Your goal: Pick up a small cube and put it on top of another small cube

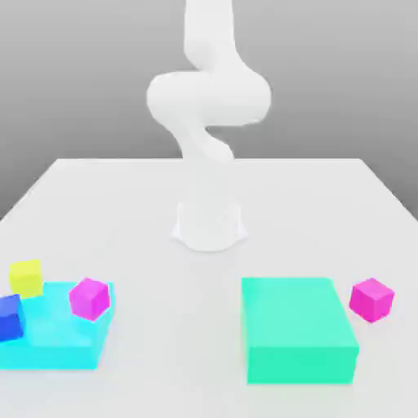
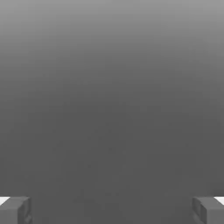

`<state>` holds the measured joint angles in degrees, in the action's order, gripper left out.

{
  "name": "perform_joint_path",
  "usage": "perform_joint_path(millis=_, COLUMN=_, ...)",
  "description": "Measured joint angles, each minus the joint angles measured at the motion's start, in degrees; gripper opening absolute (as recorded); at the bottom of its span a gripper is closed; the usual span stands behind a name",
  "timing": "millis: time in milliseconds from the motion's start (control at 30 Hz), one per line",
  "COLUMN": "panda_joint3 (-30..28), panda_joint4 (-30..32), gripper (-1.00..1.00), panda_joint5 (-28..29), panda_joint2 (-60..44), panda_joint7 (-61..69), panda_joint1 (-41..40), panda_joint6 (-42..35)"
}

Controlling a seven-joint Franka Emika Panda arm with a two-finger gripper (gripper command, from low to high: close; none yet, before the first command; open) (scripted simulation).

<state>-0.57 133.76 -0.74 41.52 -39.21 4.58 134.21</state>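
In the hand view the gripper stands wide open, its fingertips far apart with nothing between them, and in the exterior view the white arm rises from its base toward the far edge of the white table. Nearer the table's front edge, one magenta cube is at the right-hand edge of the cyan block, whose left part has a yellow cube and a blue cube by it, while the other magenta cube sits just beside the green block, past its right edge in the exterior view.
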Motion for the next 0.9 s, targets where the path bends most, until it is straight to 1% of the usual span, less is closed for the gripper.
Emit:
perform_joint_path(millis=333, panda_joint3=-0.7, panda_joint4=8.0, gripper=0.0, panda_joint5=-3.1, panda_joint2=-17.5, panda_joint7=26.8, panda_joint1=17.4, panda_joint6=9.8)
perform_joint_path(millis=600, panda_joint3=2.4, panda_joint4=14.3, gripper=0.0, panda_joint5=-4.9, panda_joint2=-31.2, panda_joint7=47.4, panda_joint1=27.9, panda_joint6=17.4)
perform_joint_path(millis=767, panda_joint3=5.6, panda_joint4=18.2, gripper=0.0, panda_joint5=-3.0, panda_joint2=-39.7, panda_joint7=58.1, panda_joint1=33.6, panda_joint6=22.4)
perform_joint_path(millis=900, panda_joint3=6.8, panda_joint4=21.0, gripper=0.0, panda_joint5=1.9, panda_joint2=-46.6, panda_joint7=63.4, panda_joint1=37.1, panda_joint6=26.5)
